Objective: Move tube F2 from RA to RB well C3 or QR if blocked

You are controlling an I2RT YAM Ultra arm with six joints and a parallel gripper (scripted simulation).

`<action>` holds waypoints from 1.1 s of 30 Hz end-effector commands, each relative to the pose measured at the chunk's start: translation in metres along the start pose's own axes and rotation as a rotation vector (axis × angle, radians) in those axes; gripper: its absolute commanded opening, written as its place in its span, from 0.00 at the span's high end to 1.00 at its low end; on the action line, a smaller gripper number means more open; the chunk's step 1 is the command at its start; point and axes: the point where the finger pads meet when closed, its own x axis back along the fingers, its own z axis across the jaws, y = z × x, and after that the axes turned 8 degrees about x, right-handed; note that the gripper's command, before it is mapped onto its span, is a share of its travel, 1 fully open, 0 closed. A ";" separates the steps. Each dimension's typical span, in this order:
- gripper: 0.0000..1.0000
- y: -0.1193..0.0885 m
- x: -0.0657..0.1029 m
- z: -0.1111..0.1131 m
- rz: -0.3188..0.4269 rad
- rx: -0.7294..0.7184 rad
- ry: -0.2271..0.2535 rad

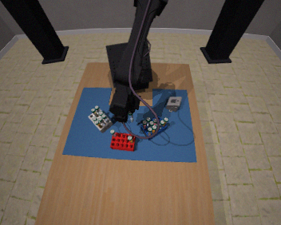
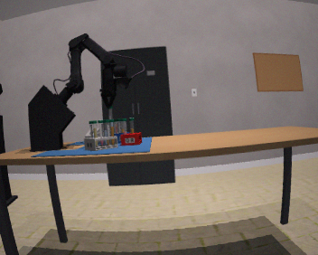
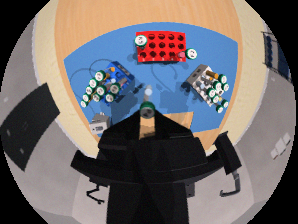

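Observation:
My gripper (image 1: 127, 116) (image 2: 109, 105) (image 3: 147, 113) is shut on a green-capped tube (image 2: 110, 112) (image 3: 148, 95), which hangs upright high above the mat between the blue and white racks. Its label cannot be read. The blue rack RA (image 1: 158, 133) (image 3: 128, 79) holds several capped tubes. The white rack RB (image 1: 106, 127) (image 3: 194, 79) holds several capped tubes; its well C3 cannot be made out. The red rack QR (image 1: 122, 148) (image 3: 161, 60) holds one capped tube, in a corner well, and its other wells look empty; another capped tube stands on the mat just beside it.
The grey button box (image 1: 174, 102) (image 3: 100, 123) sits on the blue mat (image 1: 80, 140) (image 3: 75, 65) on the blue rack's side; its lamp state cannot be told. A cable loops over the mat near the blue rack. The arm's base stands behind the mat.

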 end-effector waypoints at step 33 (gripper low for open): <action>1.00 -0.053 -0.002 0.082 0.006 -0.023 -0.051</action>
